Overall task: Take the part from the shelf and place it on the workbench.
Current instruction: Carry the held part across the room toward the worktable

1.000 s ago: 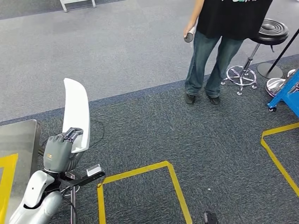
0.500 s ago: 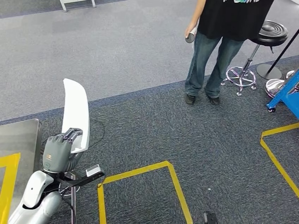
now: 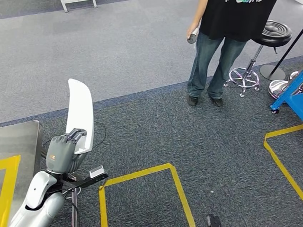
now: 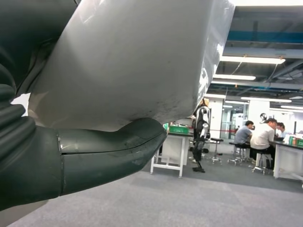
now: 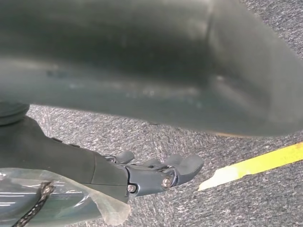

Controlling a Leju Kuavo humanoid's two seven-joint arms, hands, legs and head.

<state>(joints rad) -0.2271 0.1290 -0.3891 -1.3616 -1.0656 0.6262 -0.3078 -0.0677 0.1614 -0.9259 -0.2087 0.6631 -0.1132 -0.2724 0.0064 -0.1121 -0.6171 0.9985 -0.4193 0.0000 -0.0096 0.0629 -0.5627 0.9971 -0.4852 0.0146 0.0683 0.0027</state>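
Observation:
The part [image 3: 80, 113] is a white curved plastic shell, held upright above the dark carpet in the head view. My left hand [image 3: 62, 153] grips its lower end, just right of the metal workbench [image 3: 21, 137] at the picture's left edge. In the left wrist view the part [image 4: 136, 61] lies against my thumb [image 4: 107, 151]. My right hand [image 5: 143, 175] hangs over the carpet with its fingers stretched out and nothing in them.
A person [image 3: 221, 42] stands on the carpet at the back right, beside a black stool [image 3: 275, 33] and a blue frame [image 3: 289, 94]. Yellow tape lines [image 3: 178, 189] mark the floor. The workbench top carries a yellow stripe [image 3: 7, 179].
My left hand and the part have shifted slightly to the right. The floor markings and the person stay where they were.

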